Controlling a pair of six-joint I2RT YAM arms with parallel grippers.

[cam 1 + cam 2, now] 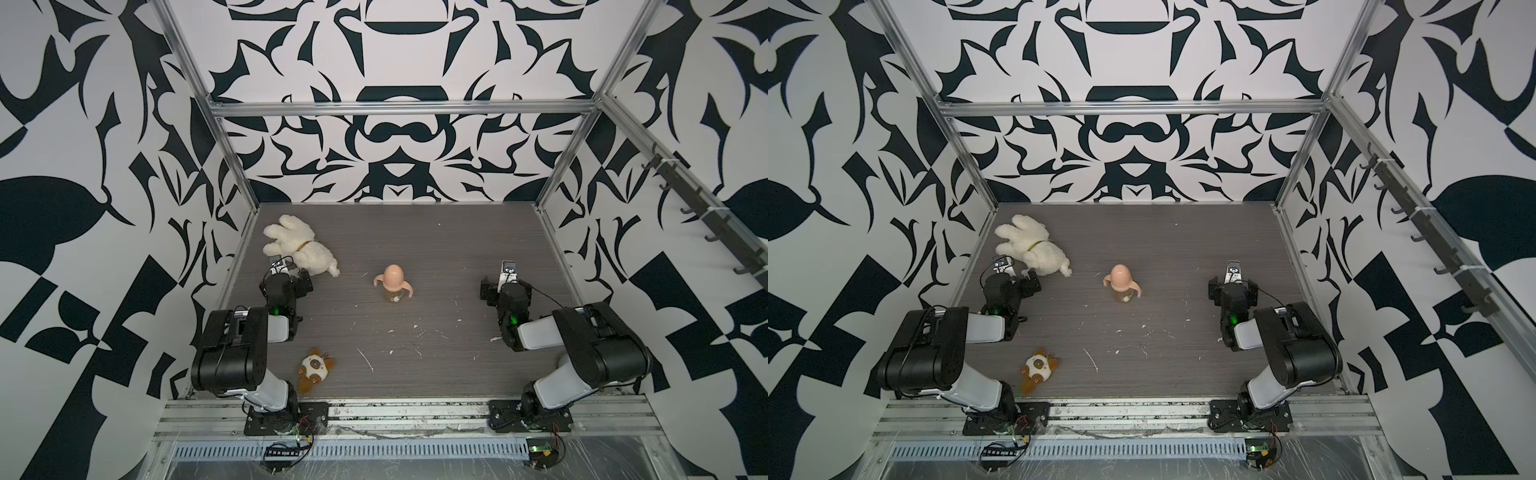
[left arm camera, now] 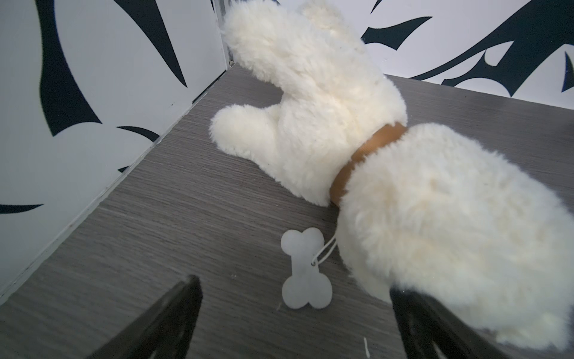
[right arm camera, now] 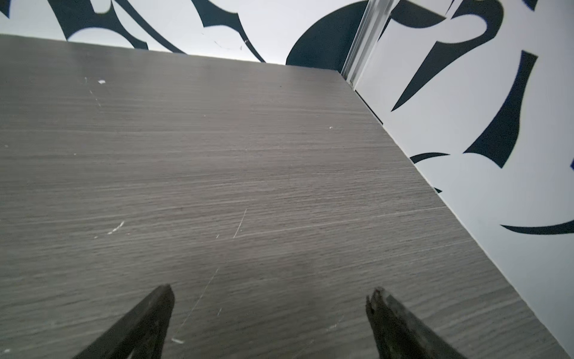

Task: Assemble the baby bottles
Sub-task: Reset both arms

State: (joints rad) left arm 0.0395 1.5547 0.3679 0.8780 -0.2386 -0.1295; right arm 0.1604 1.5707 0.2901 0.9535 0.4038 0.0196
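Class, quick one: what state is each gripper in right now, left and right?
Left gripper: open, holding nothing; white plush dog lies close beside one finger.
Right gripper: open, holding nothing, over the table.

The white plush dog (image 2: pixel 435 217), beyond the left jaws, covers one tip and runs off the wrist picture's edge. Left jaws and right jaws are blurred, their bases cut off. Between them, the bottle body (image 1: pixel 394 296) under the peach dome cap (image 1: pixel 392 275) is too small to read.

Dome cap (image 1: pixel 392 275) is peach; table (image 1: pixel 440 253) grey woodgrain.
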